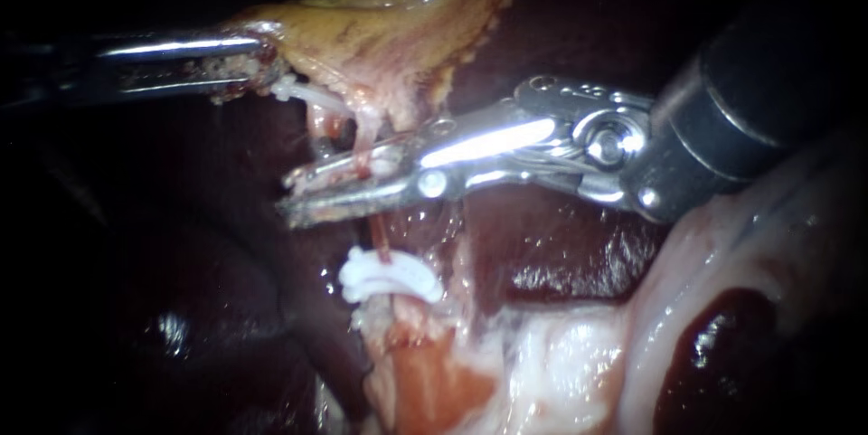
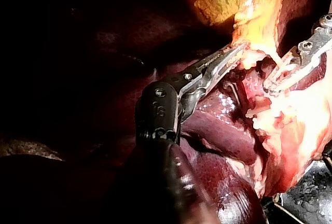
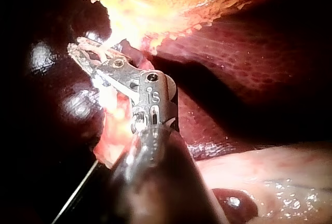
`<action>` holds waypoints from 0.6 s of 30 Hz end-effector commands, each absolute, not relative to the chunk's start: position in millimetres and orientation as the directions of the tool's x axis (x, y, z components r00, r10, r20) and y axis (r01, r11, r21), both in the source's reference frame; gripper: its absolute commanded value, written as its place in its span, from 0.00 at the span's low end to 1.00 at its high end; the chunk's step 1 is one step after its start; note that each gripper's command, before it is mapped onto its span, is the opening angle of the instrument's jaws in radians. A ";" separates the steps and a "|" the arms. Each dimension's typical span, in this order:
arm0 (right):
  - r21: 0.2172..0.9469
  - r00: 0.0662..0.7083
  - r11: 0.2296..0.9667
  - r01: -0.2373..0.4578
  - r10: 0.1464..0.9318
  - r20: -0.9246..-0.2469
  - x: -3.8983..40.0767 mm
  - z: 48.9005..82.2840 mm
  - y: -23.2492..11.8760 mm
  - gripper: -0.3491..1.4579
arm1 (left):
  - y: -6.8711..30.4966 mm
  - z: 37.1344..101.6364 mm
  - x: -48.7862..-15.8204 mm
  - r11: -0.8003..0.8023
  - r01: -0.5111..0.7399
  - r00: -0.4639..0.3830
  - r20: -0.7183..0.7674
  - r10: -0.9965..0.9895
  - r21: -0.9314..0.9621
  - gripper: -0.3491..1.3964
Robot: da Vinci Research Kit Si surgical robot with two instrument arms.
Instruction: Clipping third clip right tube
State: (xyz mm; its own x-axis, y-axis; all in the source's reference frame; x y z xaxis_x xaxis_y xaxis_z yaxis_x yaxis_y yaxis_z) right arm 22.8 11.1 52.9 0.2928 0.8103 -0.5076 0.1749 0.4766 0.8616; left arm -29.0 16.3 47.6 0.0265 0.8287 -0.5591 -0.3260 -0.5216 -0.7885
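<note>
My left instrument [image 1: 258, 69] comes in from the left, its jaws shut on the pale edge of the gallbladder [image 1: 380, 28] and holding it up. From the gallbladder two thin tubes run down. My right instrument [image 1: 312, 191] reaches in from the right and lies across the right tube [image 1: 366, 141]. Its long jaws are closed to a narrow slit with that tube between them. A white clip [image 1: 389, 277] sits on the same tube below the jaws. Another white clip [image 1: 294, 89] shows close under the left jaws. In the right wrist view white material shows in the jaws [image 3: 83, 53].
Dark liver [image 1: 181, 308] fills the left and lower left. Pale fatty tissue [image 1: 561, 363] lies at the lower right around a dark red patch [image 1: 714, 345]. The right instrument's black wrist [image 1: 750, 100] takes up the upper right.
</note>
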 end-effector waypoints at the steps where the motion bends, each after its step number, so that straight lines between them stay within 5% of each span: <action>1: 0.863 0.293 0.475 0.173 0.812 -0.506 22.7 53.0 11.0 0.05 | 16.3 47.6 -29.0 -0.522 -0.326 0.027 -0.560 0.828 -0.788 0.00; 5: 0.893 0.295 0.425 0.149 0.843 -0.450 22.5 53.0 11.0 0.00 | 16.3 47.6 -29.0 -0.522 -0.326 0.027 -0.560 0.828 -0.788 0.00; 18: 0.893 0.307 0.433 0.121 0.839 -0.449 21.8 53.2 11.0 0.00 | 16.2 47.8 -29.0 -0.523 -0.327 0.026 -0.561 0.828 -0.787 0.00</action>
State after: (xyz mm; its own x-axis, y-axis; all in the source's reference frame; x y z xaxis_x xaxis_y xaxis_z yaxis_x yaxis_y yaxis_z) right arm 21.8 11.1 53.2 0.3071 0.8394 -0.4484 0.1213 0.4328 0.8933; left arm -29.0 16.2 47.8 0.0266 0.8277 -0.5606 -0.3266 -0.5228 -0.7874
